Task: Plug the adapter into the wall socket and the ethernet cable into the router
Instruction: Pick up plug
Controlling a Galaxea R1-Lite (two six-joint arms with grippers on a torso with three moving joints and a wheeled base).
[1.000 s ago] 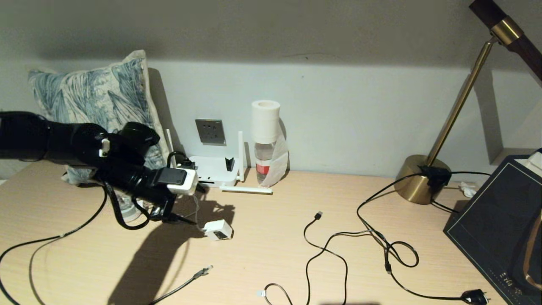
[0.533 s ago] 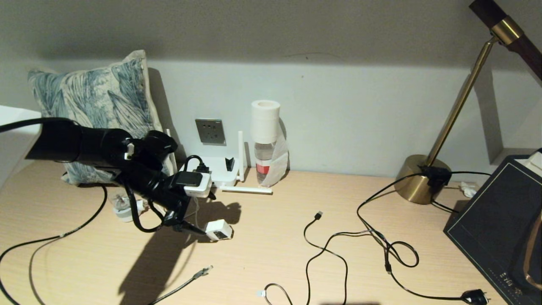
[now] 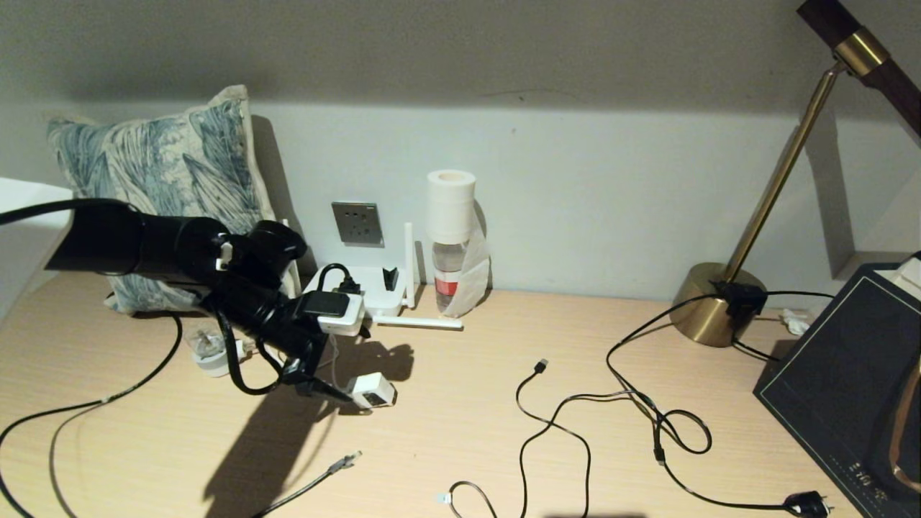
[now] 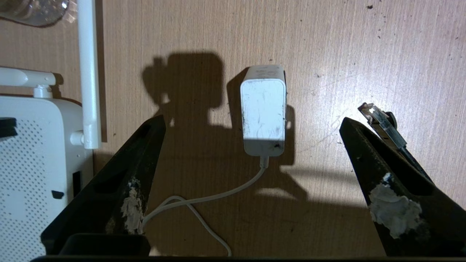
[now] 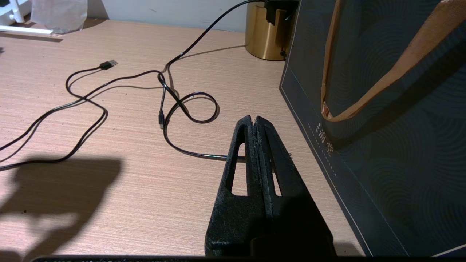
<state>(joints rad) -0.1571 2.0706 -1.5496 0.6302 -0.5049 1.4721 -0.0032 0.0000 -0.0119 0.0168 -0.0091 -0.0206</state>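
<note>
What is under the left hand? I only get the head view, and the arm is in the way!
Observer: The left wrist view shows it. The left hand is open wide above the table, and the adapter lies flat between its fingers. Neither finger touches it.
Operator: And where is the other hand? I can't see it at all!
Observer: The right wrist view shows the right hand shut with nothing in it. It is over the table, right beside the dark bag.
</note>
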